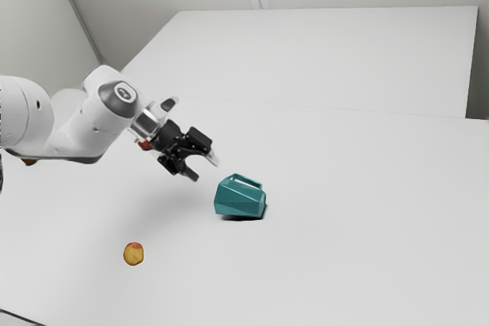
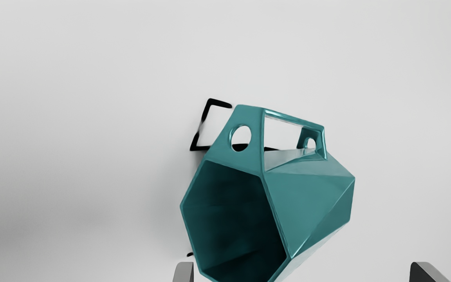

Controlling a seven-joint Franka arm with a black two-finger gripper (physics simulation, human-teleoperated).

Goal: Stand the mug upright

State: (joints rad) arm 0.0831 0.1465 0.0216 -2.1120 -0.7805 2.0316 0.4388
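Observation:
My gripper (image 1: 202, 170) hangs over the table, up and to the exterior view's left of the teal faceted mug (image 1: 240, 198), not touching it. The mug lies on its side, its handle pointing up. In the wrist view the mug (image 2: 307, 196) turns its dark open mouth toward my hand, with the handle on its upper side. The fingers of the gripper (image 2: 302, 272) stand wide apart with nothing held between them.
A small yellow-orange round fruit (image 1: 134, 254) rests on the white table (image 1: 344, 265), toward the exterior view's lower left. A reddish object (image 1: 144, 144) is partly visible behind the hand, and a brown one (image 1: 29, 162) beneath the arm.

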